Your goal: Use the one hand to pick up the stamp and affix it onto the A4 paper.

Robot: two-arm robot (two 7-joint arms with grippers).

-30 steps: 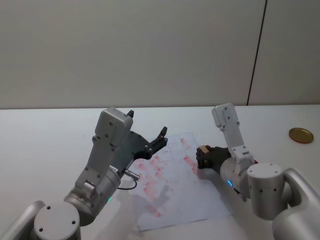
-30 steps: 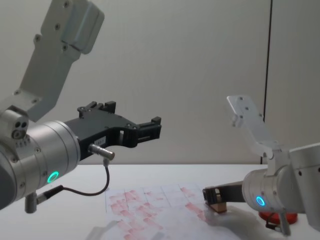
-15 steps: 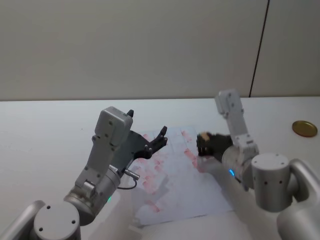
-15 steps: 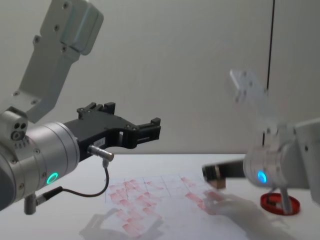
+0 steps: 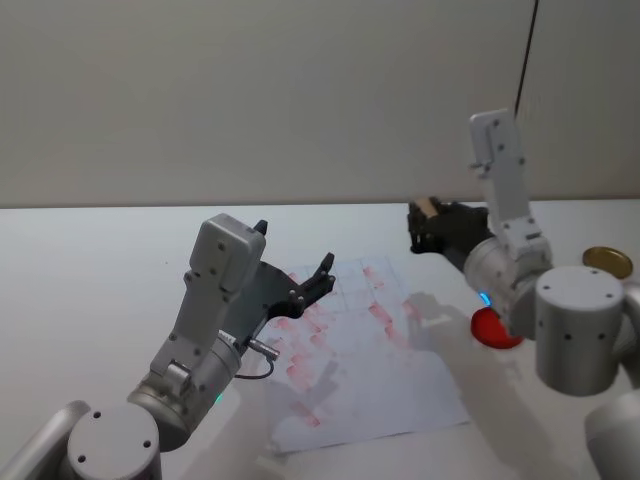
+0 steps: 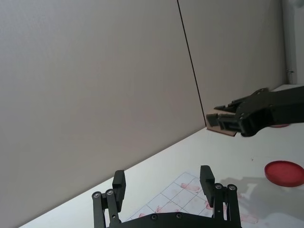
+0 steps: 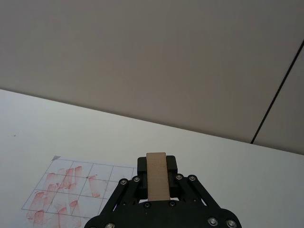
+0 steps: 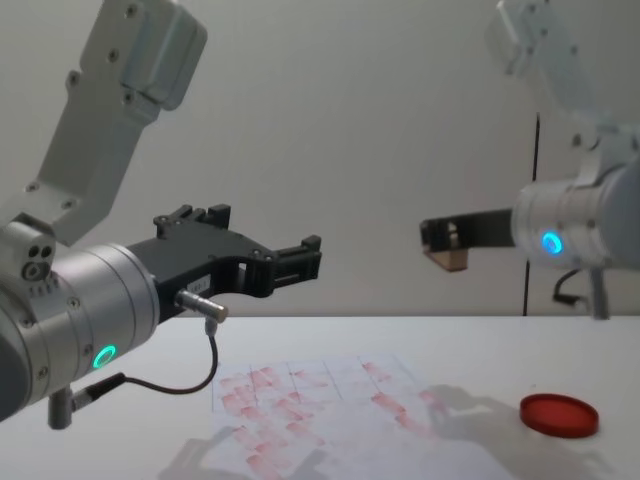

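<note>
A white surface [image 5: 90,270] stands before a plain beige wall. On it, a flat red round ink pad [image 8: 559,415] lies to the right of the A4 paper [image 5: 370,380], apart from it. A small round gold-coloured disc [image 5: 607,262] lies farther back at the right edge. In the air nothing lies between the two arms.

The right tool [image 8: 445,240], black with two fingers, sits on a silver-grey wrist with a blue glowing ring [image 8: 550,243]. It is held high above the surface, level, pointing toward the robot's left. It hangs above the gap between the paper's right edge and the ink pad. Its fingers are closed on the stamp [image 8: 446,257], and the block's lower end pokes out just beneath them. In the right wrist view the stamp [image 7: 156,182] is a plain light-tan wooden rectangle, standing lengthwise between the fingers, clamped on both long sides.

The left tool [image 5: 320,275], on an arm with a green ring [image 8: 104,354], hovers above the left part of the paper, level and pointing forward. Its two fingers are spread wide and hold nothing.

The paper lies flat, a white sheet with a faint grid. Smudgy red rectangular prints cover many of its squares.
</note>
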